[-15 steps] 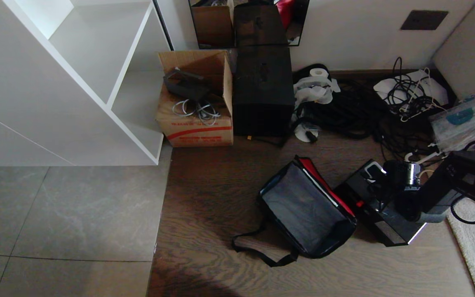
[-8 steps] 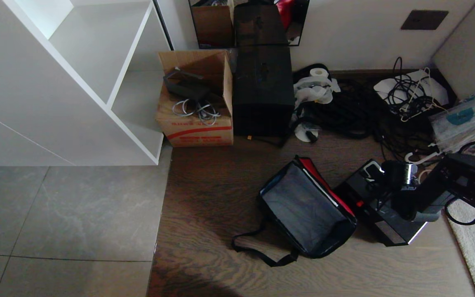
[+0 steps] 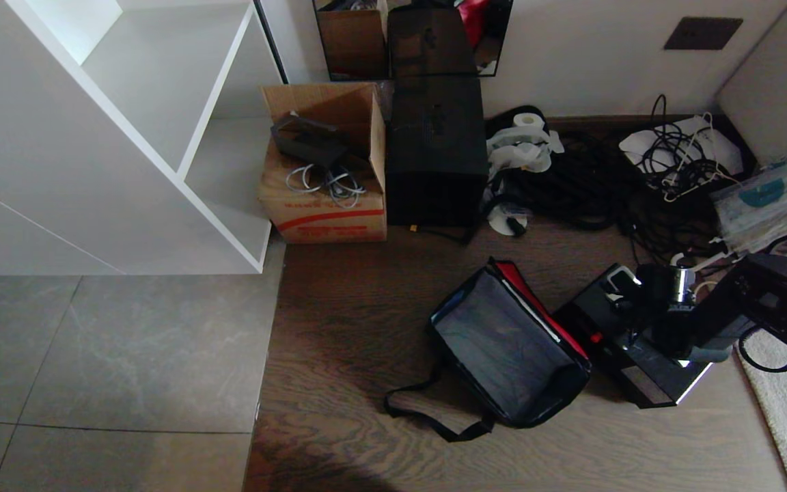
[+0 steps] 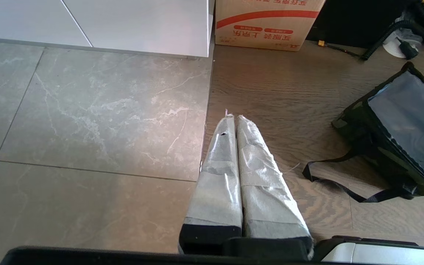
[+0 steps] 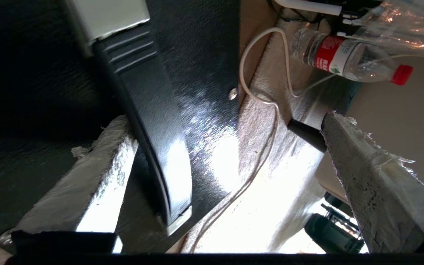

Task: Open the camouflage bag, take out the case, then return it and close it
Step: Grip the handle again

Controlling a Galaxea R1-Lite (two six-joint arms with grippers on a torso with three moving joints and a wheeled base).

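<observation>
The camouflage bag (image 3: pixel 509 348) lies open on the wooden floor, showing its grey interior and its red lid lining (image 3: pixel 537 301). Its black strap (image 3: pixel 434 417) trails toward me. The flat black case (image 3: pixel 639 383) lies on the floor just right of the bag. My right gripper (image 3: pixel 660 328) hovers over the case, open. In the right wrist view the right gripper (image 5: pixel 225 119) straddles the case's black handle (image 5: pixel 149 121), which runs close beside one finger (image 5: pixel 98 173). My left gripper (image 4: pixel 232 117) is shut on nothing, parked above the floor, left of the bag (image 4: pixel 403 121).
A cardboard box with a red stripe (image 3: pixel 325 198) and a tall black box (image 3: pixel 436 150) stand at the back wall. Tangled cables (image 3: pixel 591 184) lie behind the case. A pale rug (image 3: pixel 783 396), a white cord (image 5: pixel 267 106) and a water bottle (image 5: pixel 344 59) lie right of it. White shelving (image 3: pixel 127 137) fills the left.
My right arm has shifted slightly over the case, its gripper still open. The bag and the case have not moved.
</observation>
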